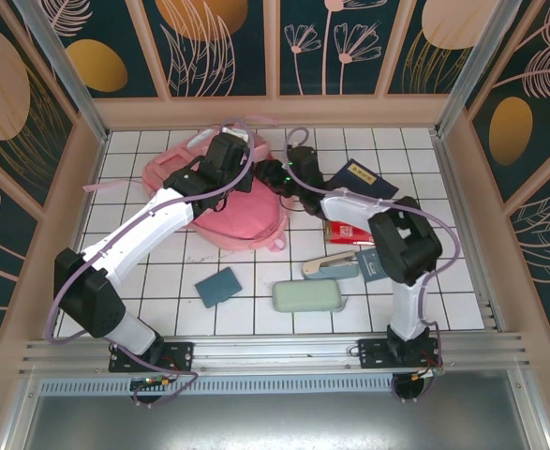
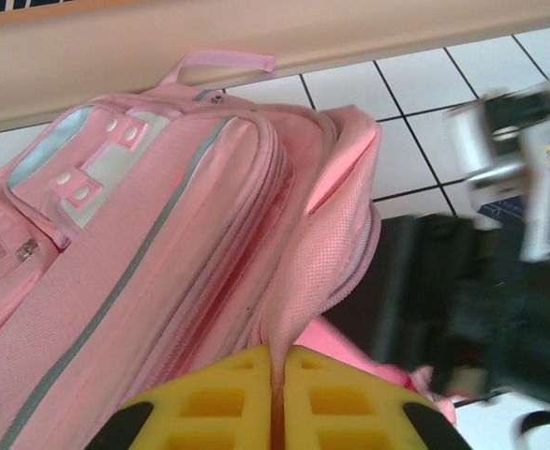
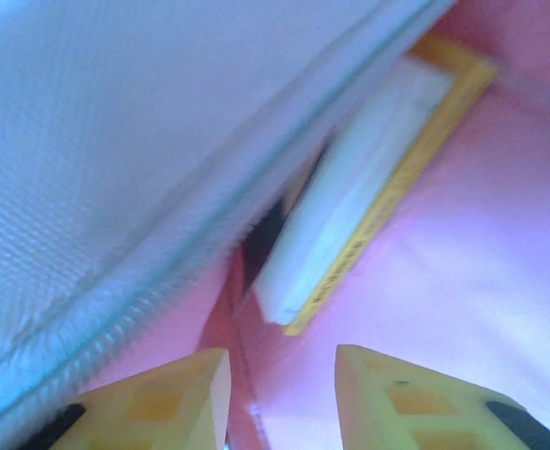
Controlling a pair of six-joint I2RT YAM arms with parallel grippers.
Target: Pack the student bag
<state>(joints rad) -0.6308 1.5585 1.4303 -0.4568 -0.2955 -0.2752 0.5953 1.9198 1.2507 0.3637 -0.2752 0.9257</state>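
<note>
The student bag, a big soft pink backpack, lies at the back of the tiled table. In the left wrist view its white patch pocket and top handle face the wall. My left gripper is shut on a fold of the student bag's pink opening flap and holds it up. My right gripper is inside the bag, open, with nothing between its yellow fingers. Just ahead of it a book with white pages and a yellow cover edge lies against the pink lining.
On the tiles in front of the bag lie a teal notebook and a pale green pencil case. A dark blue book, a red packet and a small stapler-like item lie to the right, by the right arm.
</note>
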